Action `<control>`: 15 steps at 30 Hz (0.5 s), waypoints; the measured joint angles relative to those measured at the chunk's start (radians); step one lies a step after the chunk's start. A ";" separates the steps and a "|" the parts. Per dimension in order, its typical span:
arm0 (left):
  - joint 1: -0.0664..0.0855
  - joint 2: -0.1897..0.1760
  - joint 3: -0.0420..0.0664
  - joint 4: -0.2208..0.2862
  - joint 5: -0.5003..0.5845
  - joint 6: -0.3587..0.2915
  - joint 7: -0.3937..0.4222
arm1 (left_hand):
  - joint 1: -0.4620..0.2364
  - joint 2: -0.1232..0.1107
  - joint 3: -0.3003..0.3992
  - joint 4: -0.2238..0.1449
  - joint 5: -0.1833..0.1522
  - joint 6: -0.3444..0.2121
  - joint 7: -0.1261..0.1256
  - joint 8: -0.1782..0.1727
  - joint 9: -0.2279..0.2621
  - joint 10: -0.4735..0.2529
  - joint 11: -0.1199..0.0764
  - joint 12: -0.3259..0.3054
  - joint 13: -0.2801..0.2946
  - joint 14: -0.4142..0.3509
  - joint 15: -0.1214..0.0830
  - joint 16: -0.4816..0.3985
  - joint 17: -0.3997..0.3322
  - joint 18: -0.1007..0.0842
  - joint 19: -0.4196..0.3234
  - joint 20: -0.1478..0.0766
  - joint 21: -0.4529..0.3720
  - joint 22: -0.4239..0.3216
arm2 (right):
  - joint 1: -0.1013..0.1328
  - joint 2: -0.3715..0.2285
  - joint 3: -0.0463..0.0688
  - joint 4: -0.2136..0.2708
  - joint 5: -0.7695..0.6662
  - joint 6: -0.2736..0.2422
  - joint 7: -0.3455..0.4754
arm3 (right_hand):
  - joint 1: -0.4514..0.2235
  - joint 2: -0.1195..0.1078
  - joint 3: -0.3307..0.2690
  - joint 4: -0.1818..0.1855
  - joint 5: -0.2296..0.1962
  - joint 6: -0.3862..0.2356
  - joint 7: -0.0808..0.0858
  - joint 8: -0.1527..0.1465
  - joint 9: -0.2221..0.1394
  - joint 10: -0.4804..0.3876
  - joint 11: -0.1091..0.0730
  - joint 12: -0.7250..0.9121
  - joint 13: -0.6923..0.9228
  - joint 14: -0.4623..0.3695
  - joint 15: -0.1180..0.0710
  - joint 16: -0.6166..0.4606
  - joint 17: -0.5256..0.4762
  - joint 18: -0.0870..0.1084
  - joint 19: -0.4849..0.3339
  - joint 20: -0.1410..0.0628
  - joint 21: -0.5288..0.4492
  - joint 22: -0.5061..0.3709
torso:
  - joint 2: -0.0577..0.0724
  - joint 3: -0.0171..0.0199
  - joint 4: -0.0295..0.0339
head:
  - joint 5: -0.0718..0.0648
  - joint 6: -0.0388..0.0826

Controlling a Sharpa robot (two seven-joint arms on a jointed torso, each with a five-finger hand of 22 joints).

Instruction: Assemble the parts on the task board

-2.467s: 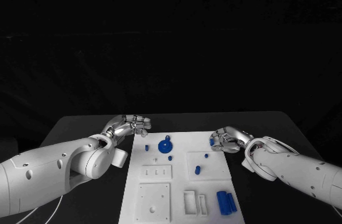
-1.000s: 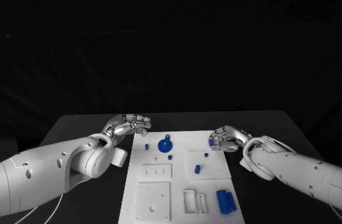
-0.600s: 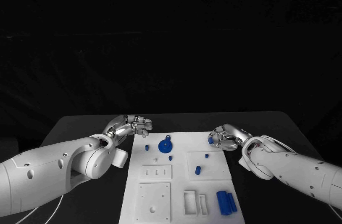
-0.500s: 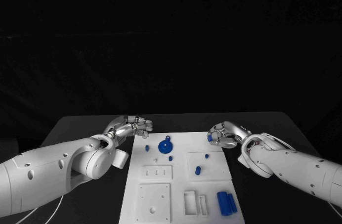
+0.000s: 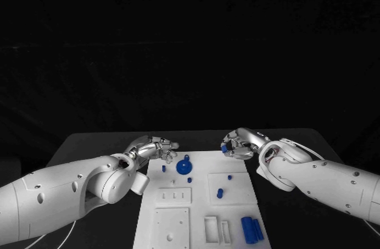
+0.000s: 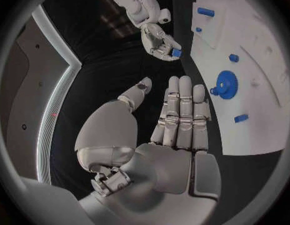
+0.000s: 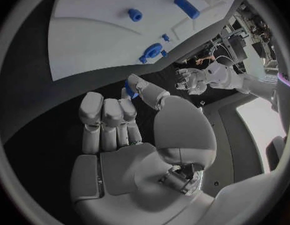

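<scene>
Right hand [image 5: 240, 143] pinching a small blue part [image 5: 225, 148] above the board's [image 5: 198, 205] far right corner.
Left wrist view confirms the pinch: the part sits between thumb and fingertips, off the board; the head view shows it plainly at the fingertips. Left hand [image 5: 156, 148] is at the board's far left corner, empty, fingers straight and side by side, thumb apart. The blue gear [image 5: 184, 167] lies on the board's far end, between the hands.
</scene>
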 measured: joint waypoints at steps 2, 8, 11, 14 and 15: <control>0.001 0.007 0.000 0.003 -0.007 -0.001 -0.020 | -0.007 -0.004 -0.001 0.008 0.000 0.011 -0.004 0.000 0.000 0.013 -0.006 0.008 0.008 0.003 -0.003 0.011 0.005 -0.001 0.005 -0.005 0.007 0.000 | 0.004 0.007 0.000 0.022 -0.035 0.008 -0.036 | 0.000 0.000 0.009 0.001 -0.004 0.000 0.000 0.000 0.000 0.000 0.000 0.000 0.000 -0.001 -0.001 -0.004 0.000 0.000 0.000 0.000 0.000 0.000 | -0.003 0.0000 -0.0007 | 0.002 0.001; 0.003 0.031 0.000 0.005 -0.019 -0.009 -0.075 | -0.042 -0.018 -0.006 0.036 -0.006 0.012 -0.005 0.000 -0.006 0.016 -0.009 0.008 0.018 0.003 -0.003 0.018 0.008 -0.001 0.005 -0.005 0.008 0.000 | 0.018 0.028 0.000 0.068 -0.116 0.023 -0.117 | -0.004 -0.004 0.024 0.005 -0.012 0.000 0.000 0.000 0.005 0.000 0.000 0.000 -0.004 -0.001 -0.001 -0.004 0.000 0.000 0.000 0.000 0.000 0.000 | -0.011 0.0000 -0.0007 | 0.008 0.005; 0.004 0.043 0.000 0.005 -0.024 -0.015 -0.105 | -0.056 -0.032 -0.009 0.051 -0.010 0.012 -0.005 -0.008 -0.010 0.016 -0.009 0.008 0.020 0.002 -0.003 0.022 0.008 -0.002 0.005 -0.005 0.008 0.000 | 0.020 0.042 0.000 0.078 -0.147 0.028 -0.146 | -0.005 -0.005 0.029 0.004 -0.012 0.000 0.000 0.000 0.005 0.000 0.000 0.000 -0.005 -0.001 -0.001 -0.004 0.000 0.001 0.000 0.000 0.000 0.000 | -0.013 -0.0006 -0.0007 | 0.010 0.006; 0.004 0.059 0.000 0.003 -0.030 -0.021 -0.132 | -0.070 -0.043 -0.011 0.066 -0.013 0.012 -0.005 -0.008 -0.011 0.016 -0.009 0.008 0.021 -0.004 -0.004 0.022 0.008 -0.002 0.005 -0.005 0.012 0.000 | 0.021 0.055 0.000 0.083 -0.170 0.031 -0.165 | -0.005 -0.005 0.032 0.007 -0.012 0.000 0.000 -0.002 0.005 0.000 0.000 0.000 -0.005 0.001 -0.002 -0.004 0.000 0.001 0.000 0.000 0.000 0.000 | -0.013 -0.0013 0.0003 | 0.012 0.012; 0.004 0.062 0.000 0.003 -0.033 -0.023 -0.139 | -0.074 -0.041 -0.010 0.068 -0.013 0.012 -0.005 -0.008 -0.011 0.016 -0.009 0.008 0.021 -0.005 -0.003 0.022 0.008 -0.002 0.005 -0.005 0.012 0.000 | 0.021 0.059 0.000 0.084 -0.177 0.031 -0.170 | -0.005 -0.005 0.032 0.007 -0.012 0.000 0.000 -0.002 0.005 0.000 0.000 0.000 -0.005 0.002 -0.004 -0.004 0.000 0.001 0.000 0.000 0.000 0.000 | -0.013 -0.0018 0.0006 | 0.015 0.016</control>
